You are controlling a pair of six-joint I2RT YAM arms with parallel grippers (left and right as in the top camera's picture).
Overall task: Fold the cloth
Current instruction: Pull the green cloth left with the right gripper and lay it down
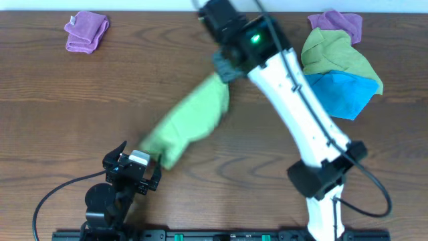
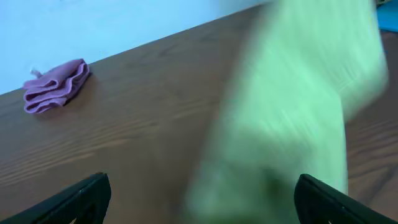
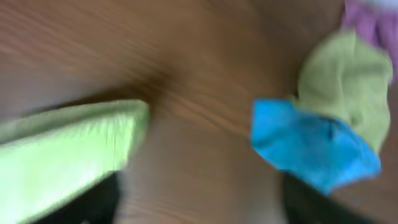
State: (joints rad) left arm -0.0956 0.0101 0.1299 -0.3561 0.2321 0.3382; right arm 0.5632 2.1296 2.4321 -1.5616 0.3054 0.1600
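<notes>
The green cloth (image 1: 190, 120) lies as a long slanted band across the middle of the table (image 1: 80, 100). It runs from a point towards the far edge down to one close to the near edge on the left side. It is blurred in every view, so its folds and edges cannot be made out.

The right claw (image 1: 224, 67) is at the far end of the cloth, at the tip of the white arm that reaches in from the near right corner. In the right wrist view this claw (image 3: 200, 186) shows as two dark fingers (image 3: 102, 202) set well apart with bare wood between them. The green cloth (image 3: 62, 155) lies off to one side, over one of the fingers, and nothing is clamped between them.

The left claw (image 1: 138, 161) sits by the near edge, just beside the near end of the cloth. In the left wrist view the left claw (image 2: 203, 183) is spread wide. The green cloth (image 2: 292, 112) fills the space ahead of it and between its tips, but neither finger closes on it.

A small purple cloth (image 1: 87, 31) (image 2: 56, 86) lies bunched at the far left corner. At the far right corner is a heap of three cloths touching one another. A purple rag (image 1: 338, 21) (image 3: 367, 18) is nearest the far edge, a yellow-green cloth (image 1: 334, 53) (image 3: 345, 99) is next to it, and a blue cloth (image 1: 338, 94) (image 3: 311, 146) is on the near side
</notes>
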